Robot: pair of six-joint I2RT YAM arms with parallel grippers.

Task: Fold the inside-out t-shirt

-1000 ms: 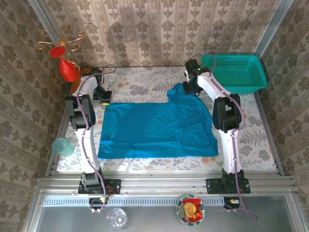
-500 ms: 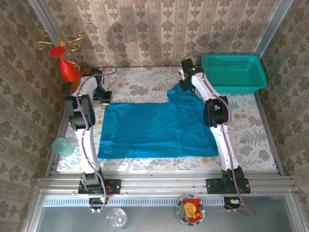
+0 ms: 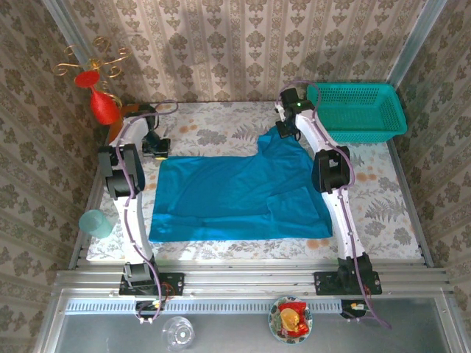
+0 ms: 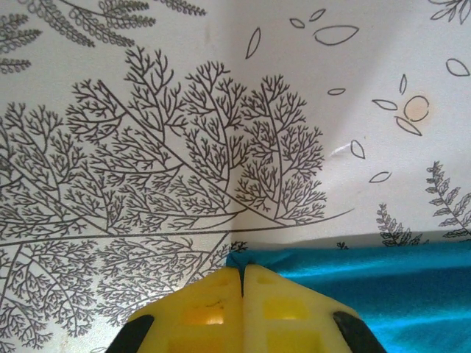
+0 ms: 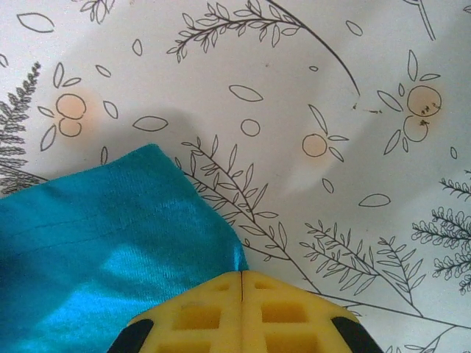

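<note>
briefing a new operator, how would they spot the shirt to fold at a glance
On the leaf-patterned table, spread flat across the middle, lies the t-shirt. It is plain bright blue cloth, far larger than the teal mesh basket at the far right corner and the small mint cup at the left edge.

T-shirt (image 3: 221, 195): right edge hidden under right arm (image 3: 329, 170); corner at right gripper (image 5: 242, 273) probably pinched, contact itself hidden.

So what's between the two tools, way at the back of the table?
Mostly bare flowery tablecloth, as the top view shows. The left tool and right tool each sit at the far edge of the blue shirt.
</note>
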